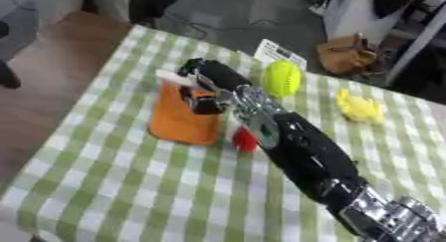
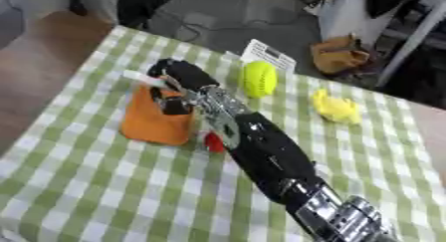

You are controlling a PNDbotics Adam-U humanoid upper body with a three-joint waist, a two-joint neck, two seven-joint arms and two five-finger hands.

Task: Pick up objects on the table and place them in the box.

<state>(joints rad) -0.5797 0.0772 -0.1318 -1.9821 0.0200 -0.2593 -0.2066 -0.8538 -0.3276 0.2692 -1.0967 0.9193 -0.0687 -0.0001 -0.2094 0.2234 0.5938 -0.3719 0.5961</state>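
An orange box (image 1: 178, 121) stands on the green-and-white checked table (image 1: 104, 186), left of the middle. My right arm reaches in from the lower right, and my right hand (image 1: 212, 72) hovers over the box's top with its fingers (image 1: 200, 102) curled down at the opening. A small white thing (image 1: 171, 77) sticks out from under the hand, held in it. A small red object (image 1: 245, 139) lies against the box's right side, partly hidden by my forearm. Farther right are a yellow-green ball (image 1: 282, 77) and a lumpy yellow object (image 1: 358, 107). My left hand shows in neither view.
A white printed card (image 1: 278, 52) lies at the table's far edge behind the ball. A brown bag (image 1: 348, 54) sits on the floor beyond the table. Bare wooden tabletop shows past the cloth's left edge.
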